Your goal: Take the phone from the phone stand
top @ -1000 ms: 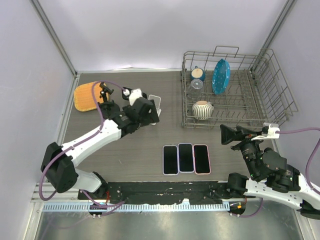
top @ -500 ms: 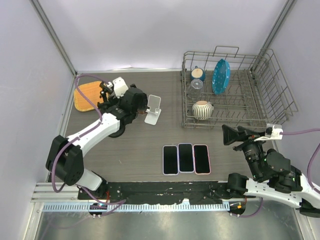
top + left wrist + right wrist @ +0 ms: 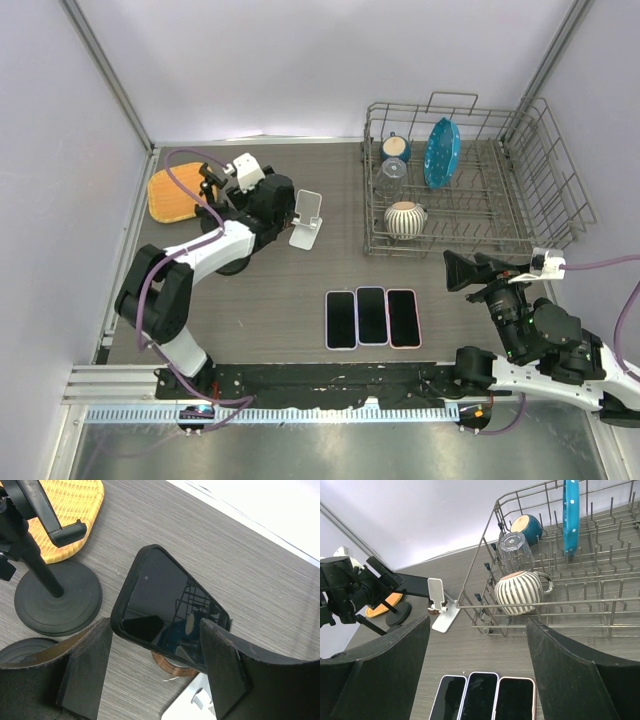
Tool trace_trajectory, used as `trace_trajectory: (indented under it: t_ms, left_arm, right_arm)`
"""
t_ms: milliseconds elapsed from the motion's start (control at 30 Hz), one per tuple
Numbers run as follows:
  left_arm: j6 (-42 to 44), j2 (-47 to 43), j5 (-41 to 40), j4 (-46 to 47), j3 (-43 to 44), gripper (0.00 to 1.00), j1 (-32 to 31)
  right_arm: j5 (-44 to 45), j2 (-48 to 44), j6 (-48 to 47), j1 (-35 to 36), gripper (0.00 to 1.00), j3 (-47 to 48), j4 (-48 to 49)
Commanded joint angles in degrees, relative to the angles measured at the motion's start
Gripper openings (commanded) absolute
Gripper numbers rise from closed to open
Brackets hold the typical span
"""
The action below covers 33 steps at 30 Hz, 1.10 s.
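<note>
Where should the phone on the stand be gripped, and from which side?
Take the phone across its two long edges, from the screen side, as the left pincer is lined up: it leans tilted, sideways, both short ends free, lower long edge toward the stand.

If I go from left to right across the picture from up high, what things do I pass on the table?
Orange woven mat → white phone stand → three phones lying side by side → blue plate standing in the rack.
</note>
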Motion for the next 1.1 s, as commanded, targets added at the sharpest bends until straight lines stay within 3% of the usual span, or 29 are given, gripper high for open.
trace_trajectory:
  t_ms: [0,233,333,567,1067]
  left_arm:
    - [-1.8,1.3,-4.4,3.8,2.1,0.73,1.1]
    - [-2.3,2.9,-1.2,5.5,2.3,0.73,2.7]
    - [-1.0,2.9,0.7,8.3,2.0,0.65,2.9]
    - [2.2,1.6,3.1,12.0,1.8,0.35,3.1]
    - [8.5,-4.9,8.6,21.2,0.4,0.05,3.1]
  right_arm:
    - [2.3,-1.0,0.7,1.0,0.83,0.4,0.5]
    - [3.0,-1.1,0.7,1.8,0.82,0.4,0.3]
    - [3.4,-1.2,0.8,2.1,0.83,0.4,0.1]
    - [3.9,-1.2,0.7,2.7,0.82,0.4,0.2]
    - [4.4,-1.1,0.9,3.5,0.82,0.5,-0.1]
